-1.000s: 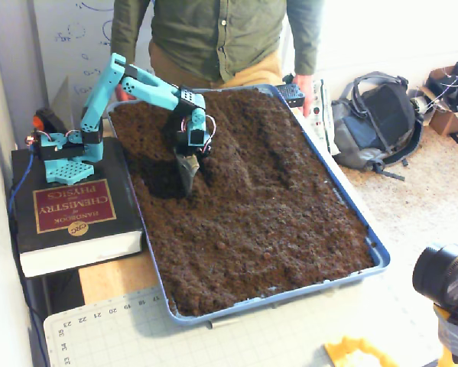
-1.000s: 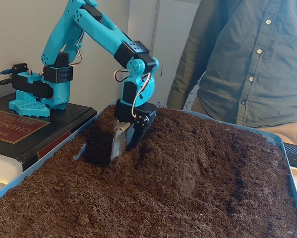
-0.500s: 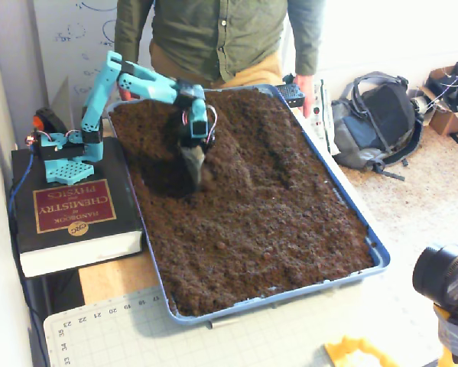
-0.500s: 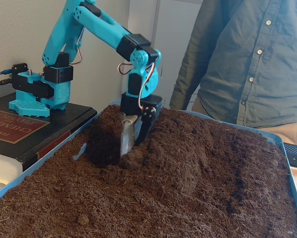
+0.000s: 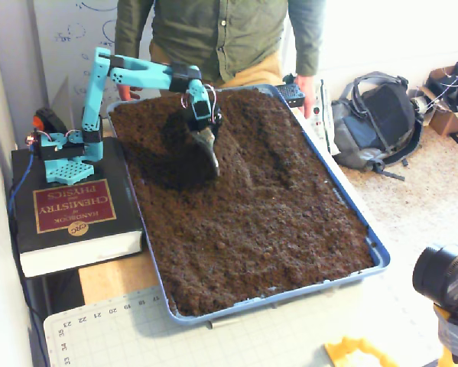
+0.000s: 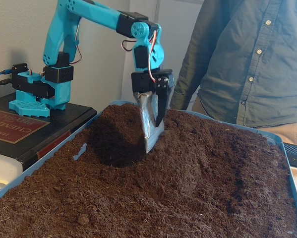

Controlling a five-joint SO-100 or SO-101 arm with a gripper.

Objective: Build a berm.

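My gripper (image 6: 149, 144) hangs just above the berm (image 6: 188, 163), blade narrow, nearly closed, gripping nothing. I should drag soil (image 5: 251, 229) sideways in shallow, even strokes.

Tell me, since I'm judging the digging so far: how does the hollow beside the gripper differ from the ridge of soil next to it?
The hollow dips below the surrounding soil and sits in dark shadow, left of the gripper in a fixed view. The berm rises above the level soil, catches more light and runs long across the tray, while the hollow is a compact pit. Both are the same loose, crumbly dark brown soil.
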